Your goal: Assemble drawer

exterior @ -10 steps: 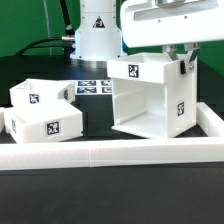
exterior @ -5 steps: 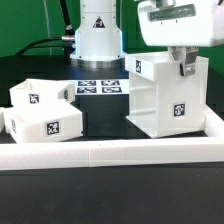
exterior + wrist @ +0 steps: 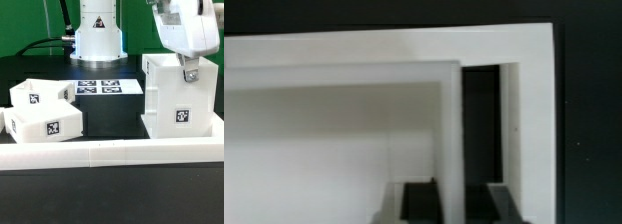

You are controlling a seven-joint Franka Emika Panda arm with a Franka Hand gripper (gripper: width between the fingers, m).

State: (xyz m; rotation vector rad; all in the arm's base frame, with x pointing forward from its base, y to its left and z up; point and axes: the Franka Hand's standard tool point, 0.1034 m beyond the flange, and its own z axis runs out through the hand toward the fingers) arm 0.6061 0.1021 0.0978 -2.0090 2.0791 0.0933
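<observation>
We've got the large white cube-like plastic housing (image 3: 180, 100) upright at the exterior view's right, just behind the long low white rail (image 3: 100, 152) — our white gripper (image 3: 188, 71) is clamped on its top wall. We should keep it square; the small knobbed white trays (image 3: 45, 122) sit close together.

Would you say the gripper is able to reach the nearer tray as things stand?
Probably not yet: the gripper is clamped on the wall of the housing, so it must let go first. The nearer tray itself lies uncovered.

the housing (image 3: 182, 100) stands at the exterior view's right; two trays (image 3: 45, 124) lie left, marker board (image 3: 100, 87) behind, rail (image 3: 110, 152) in front.
</observation>
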